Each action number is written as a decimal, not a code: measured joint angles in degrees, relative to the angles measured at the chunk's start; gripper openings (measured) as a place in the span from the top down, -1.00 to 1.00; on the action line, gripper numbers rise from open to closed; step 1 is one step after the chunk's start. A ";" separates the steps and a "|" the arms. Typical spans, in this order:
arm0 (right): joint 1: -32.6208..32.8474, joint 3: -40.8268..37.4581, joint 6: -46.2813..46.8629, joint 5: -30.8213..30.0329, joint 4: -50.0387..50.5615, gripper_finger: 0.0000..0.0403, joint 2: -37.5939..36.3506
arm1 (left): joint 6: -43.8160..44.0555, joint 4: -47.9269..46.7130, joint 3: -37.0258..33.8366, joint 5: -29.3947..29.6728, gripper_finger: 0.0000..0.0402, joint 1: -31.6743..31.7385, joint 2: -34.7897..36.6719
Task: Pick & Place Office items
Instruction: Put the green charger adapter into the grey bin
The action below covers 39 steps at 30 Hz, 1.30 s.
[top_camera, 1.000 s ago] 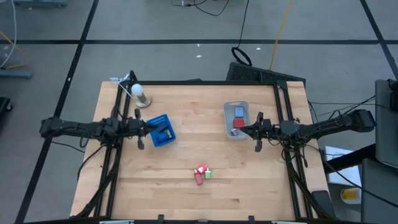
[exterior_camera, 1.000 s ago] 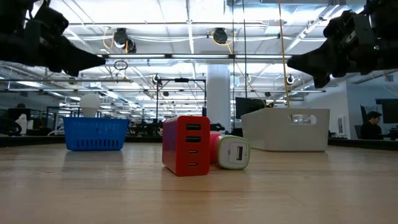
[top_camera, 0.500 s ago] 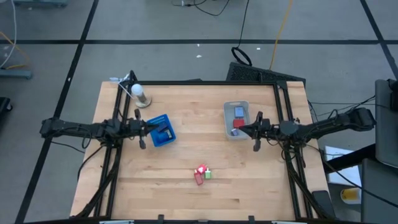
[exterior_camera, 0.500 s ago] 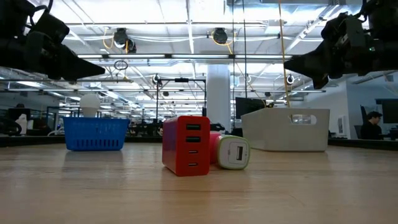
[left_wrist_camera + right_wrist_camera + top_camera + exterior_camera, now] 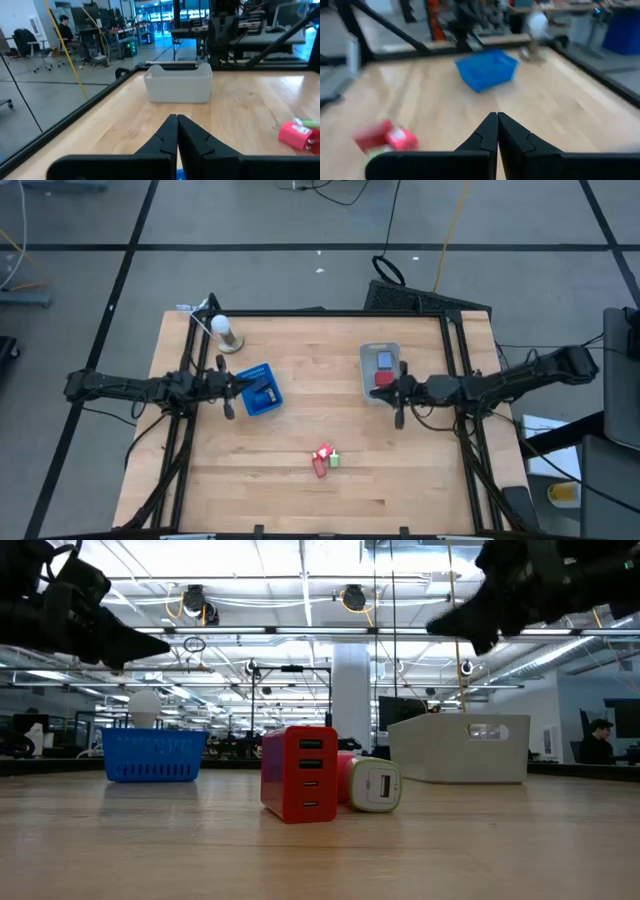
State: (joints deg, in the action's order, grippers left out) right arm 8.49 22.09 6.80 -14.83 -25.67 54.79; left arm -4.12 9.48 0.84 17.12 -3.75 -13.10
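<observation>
Both arms hang above the wooden table [image 5: 300, 480] with nothing in them. The left tool [image 5: 240, 386] sits over the near edge of the blue basket [image 5: 262, 389], its fingers [image 5: 167, 135] pressed together into a point. The right tool [image 5: 385, 390] is pressed together too, empty, and hovers over the clear bin [image 5: 379, 353], right about where the red piece [image 5: 381, 377] lies inside; a blue-grey piece [image 5: 383, 360] is in the bin as well, farther back. The loose office items [image 5: 325, 460] are a small cluster near the front middle of the table, well apart from both containers. From table level the cluster reads as a red charger block [image 5: 299, 773] standing upright with four ports down its face, a pinkish piece tucked behind it, and a white and green plug [image 5: 375, 786] with one USB port touching its side. No brand or lettering readable on any of them, too small to tell. A white bulb on a stand [image 5: 224, 331] sits at the back left corner.
</observation>
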 joint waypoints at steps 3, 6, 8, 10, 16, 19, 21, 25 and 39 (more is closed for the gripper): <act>3.00 3.17 0.53 -0.02 0.72 0.98 3.34 | -0.09 2.15 0.00 0.00 0.95 0.00 0.00; 6.46 6.51 1.06 -0.11 0.84 0.98 6.98 | -1.21 4.38 0.00 0.00 0.95 0.02 0.00; 8.66 8.52 1.06 -0.85 0.47 0.98 9.15 | -1.85 4.78 0.02 0.00 0.95 0.02 0.00; 10.52 10.12 1.25 -2.69 0.73 0.96 11.91 | -2.01 4.76 0.02 0.00 0.95 0.02 0.00; 13.12 14.59 3.90 -3.10 1.19 0.60 18.36 | -1.98 5.20 0.02 0.00 0.95 0.02 -0.01; 14.12 16.24 2.98 -3.12 1.08 0.28 21.59 | -2.01 5.82 0.02 0.00 0.95 0.02 0.00; 14.93 17.08 2.12 -3.44 0.39 0.05 23.75 | -1.66 5.85 0.02 0.00 0.95 0.02 0.00; 16.81 19.53 0.35 -7.01 0.30 -0.34 29.33 | -0.81 5.26 0.02 -0.09 0.95 0.02 0.00; 22.12 27.39 4.21 -19.35 0.24 -0.70 44.95 | 1.85 2.25 0.07 -0.07 0.95 0.02 -0.01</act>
State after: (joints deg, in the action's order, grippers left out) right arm 30.61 49.47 11.01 -34.18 -25.43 99.74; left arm -2.27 11.73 0.91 17.06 -3.73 -13.11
